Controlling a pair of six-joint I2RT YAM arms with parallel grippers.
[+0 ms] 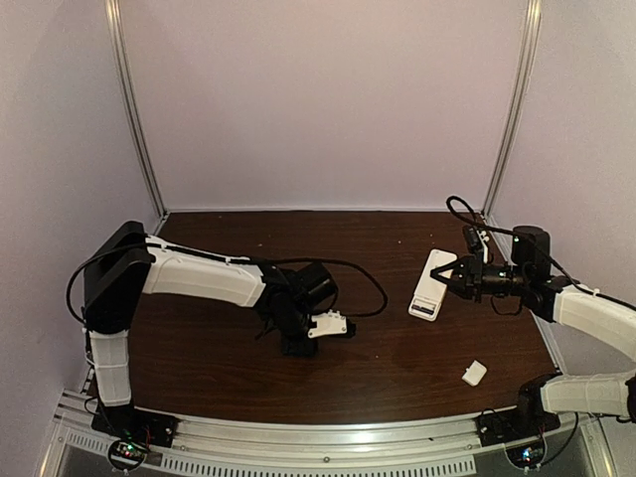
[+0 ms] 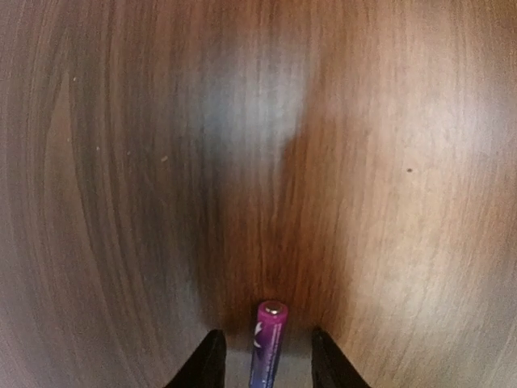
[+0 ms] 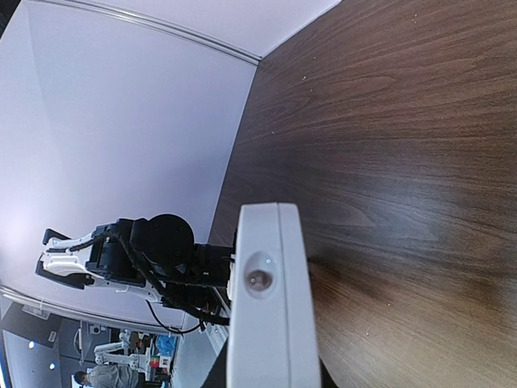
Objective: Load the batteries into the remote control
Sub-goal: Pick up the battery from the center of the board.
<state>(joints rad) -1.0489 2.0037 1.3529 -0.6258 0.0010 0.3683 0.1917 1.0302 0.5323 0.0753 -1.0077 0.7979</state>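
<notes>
The right gripper clenched the remote at the counter's right; the left gripper stood released around one battery lying there. Loading seemingly not yet begun

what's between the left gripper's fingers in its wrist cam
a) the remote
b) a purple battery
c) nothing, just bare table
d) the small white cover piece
b, the left wrist view shows a purple battery lying between the dark fingers of the left gripper, with a gap on each side of it.
</notes>
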